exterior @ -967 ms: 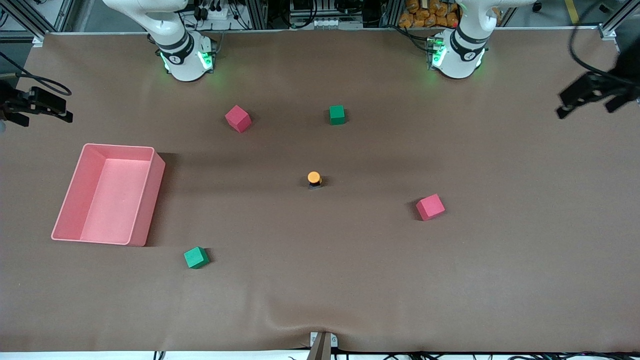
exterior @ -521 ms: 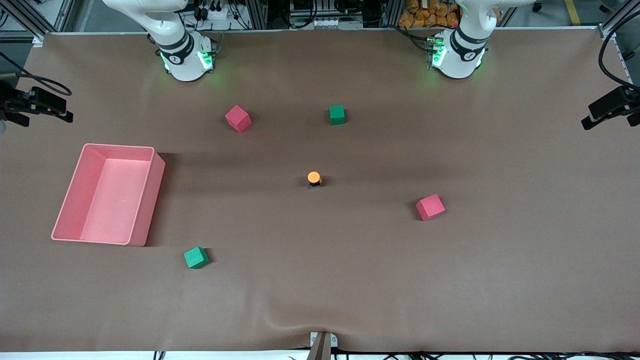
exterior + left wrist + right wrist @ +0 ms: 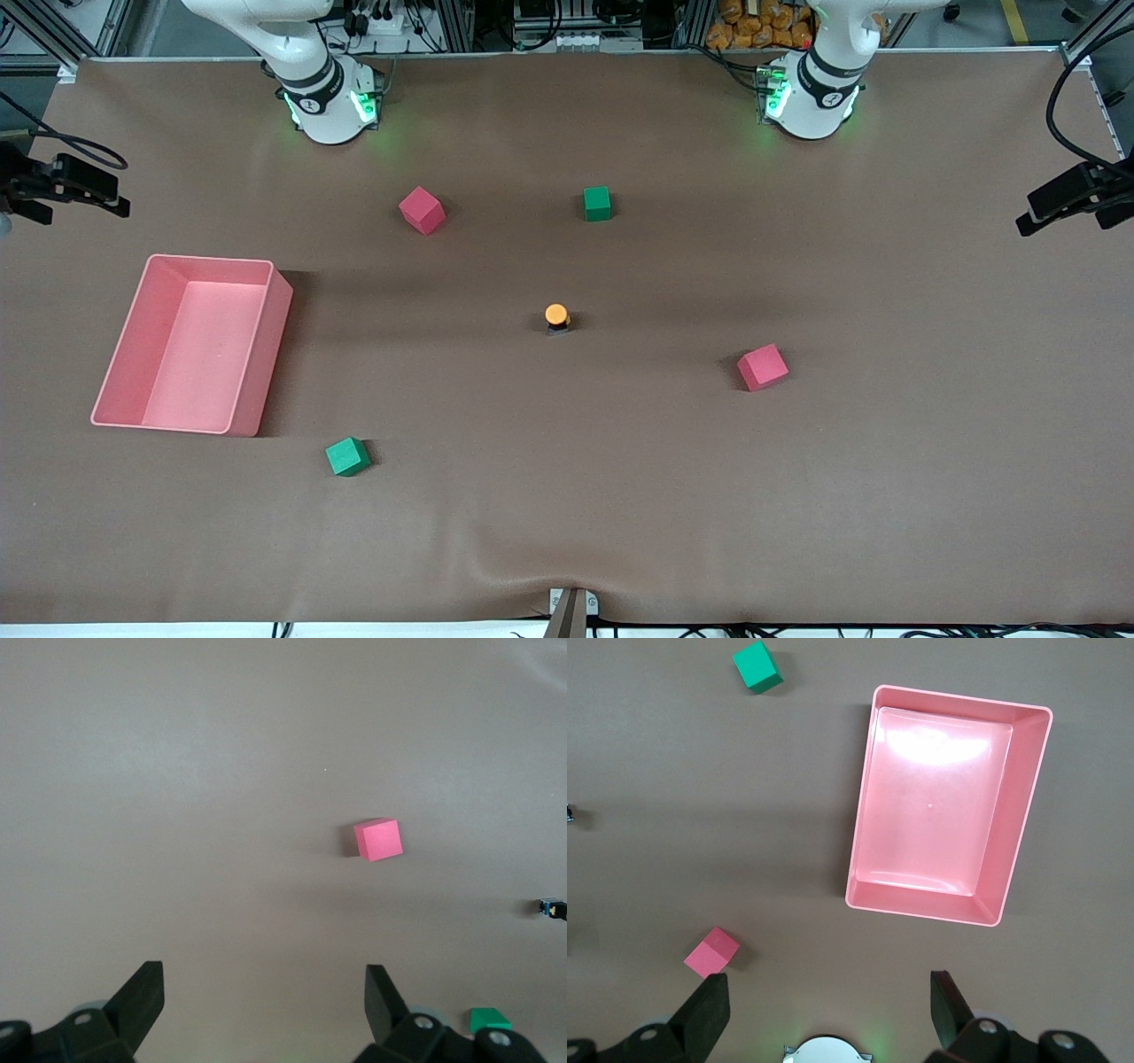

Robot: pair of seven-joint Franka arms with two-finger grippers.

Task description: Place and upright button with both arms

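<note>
The button [image 3: 556, 317] stood cap-up mid-counter [image 3: 620, 496], well apart from the cubes. The left gripper [image 3: 264, 992] and right gripper [image 3: 828, 1001], jaws released and empty, hung at opposite counter ends. Any approach risked toppling it, since a small body tips at a nudge.

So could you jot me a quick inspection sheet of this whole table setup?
Surface: brown table cover, rippled at the front edge.
Job's things: button upright, mid-table, untouched.
Clutter: pink bin, empty; two red cubes; two green cubes.
Grippers: left pincer and right pincer open, empty, at opposite table ends.
Cables: cable looping to the left pincer.
Surroundings: metal frame, equipment past the bases.
</note>
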